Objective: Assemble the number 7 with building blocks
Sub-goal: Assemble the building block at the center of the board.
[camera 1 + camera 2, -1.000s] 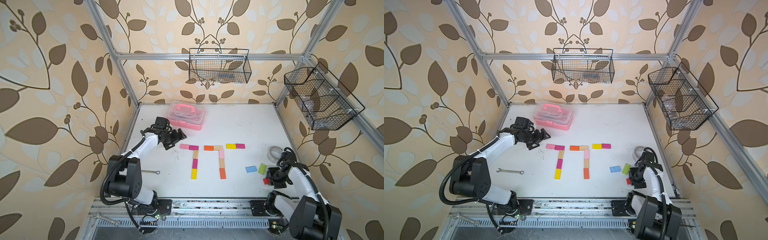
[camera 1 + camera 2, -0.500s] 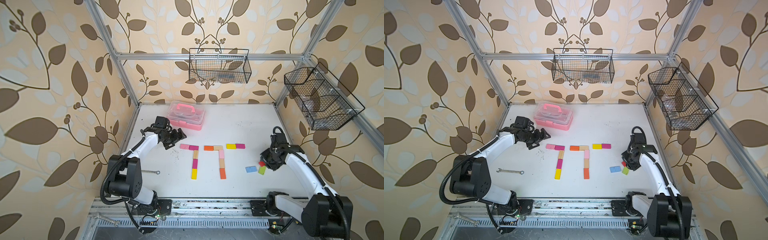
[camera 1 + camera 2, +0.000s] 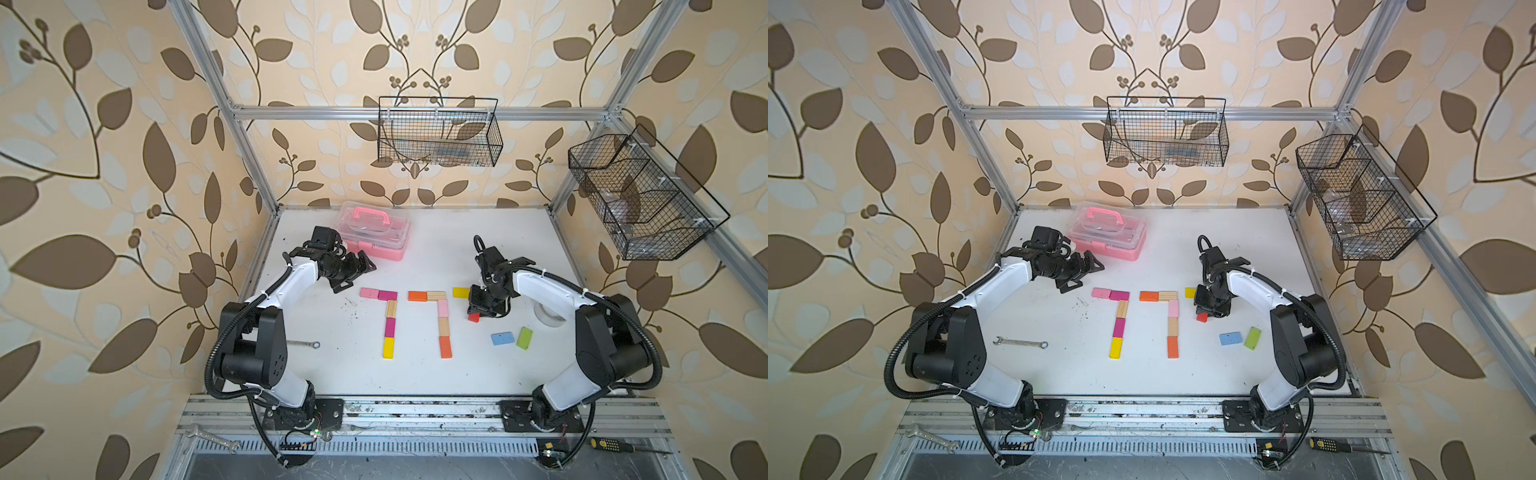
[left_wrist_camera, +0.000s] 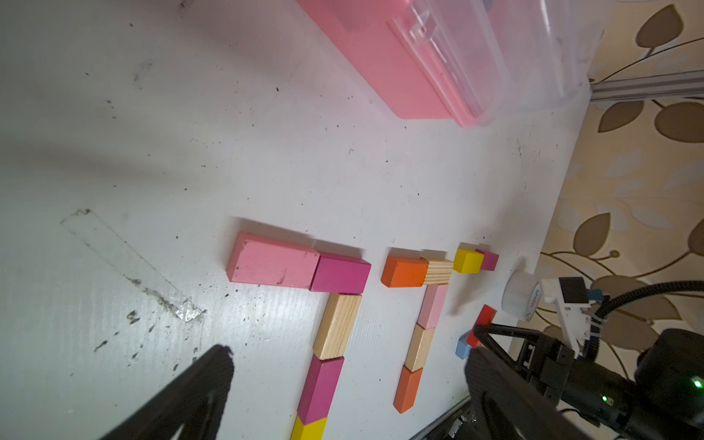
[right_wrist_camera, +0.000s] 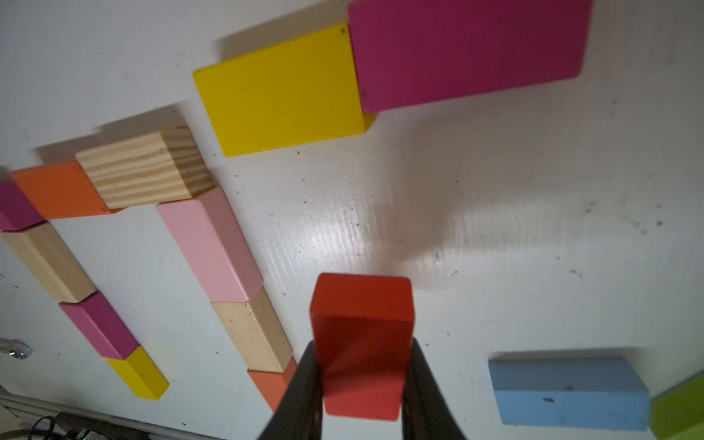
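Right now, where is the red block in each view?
In a top view: red block, up-left of the blue block.
In a top view: same place.
Left wrist: small, beside the blue block.
Right wrist: clamped between the jaws.
Shared landmark: the blue block.

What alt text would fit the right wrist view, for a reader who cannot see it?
The right tool holds a red block over the white table. Beyond it, a yellow block and a magenta block lie end to end; nearby are a block-built 7 and a blue block.
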Controlling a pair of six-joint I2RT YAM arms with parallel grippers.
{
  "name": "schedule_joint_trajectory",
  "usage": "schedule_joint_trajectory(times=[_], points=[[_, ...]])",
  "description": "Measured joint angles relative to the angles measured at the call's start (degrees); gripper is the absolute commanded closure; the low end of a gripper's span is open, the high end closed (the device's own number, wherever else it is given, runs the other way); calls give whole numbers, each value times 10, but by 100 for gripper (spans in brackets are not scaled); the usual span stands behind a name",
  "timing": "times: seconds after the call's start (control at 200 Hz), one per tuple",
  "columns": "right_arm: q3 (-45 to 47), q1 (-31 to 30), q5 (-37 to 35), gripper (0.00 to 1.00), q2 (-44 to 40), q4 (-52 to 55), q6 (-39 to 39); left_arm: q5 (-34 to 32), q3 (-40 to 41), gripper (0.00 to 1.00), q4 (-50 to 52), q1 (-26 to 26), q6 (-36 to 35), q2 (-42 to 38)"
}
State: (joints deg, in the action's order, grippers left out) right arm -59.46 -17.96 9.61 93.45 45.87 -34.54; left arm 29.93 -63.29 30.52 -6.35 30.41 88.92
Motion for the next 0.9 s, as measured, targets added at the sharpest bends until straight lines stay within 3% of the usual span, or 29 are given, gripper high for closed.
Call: schedule_joint_trajectory(times=[0.535, 0.9], points=[[-48, 69, -76, 93, 84, 52, 164, 3, 0, 2, 13, -1, 0, 1], [-84, 75, -83, 93, 126, 64, 199, 3, -24, 2, 15, -12, 1, 26]])
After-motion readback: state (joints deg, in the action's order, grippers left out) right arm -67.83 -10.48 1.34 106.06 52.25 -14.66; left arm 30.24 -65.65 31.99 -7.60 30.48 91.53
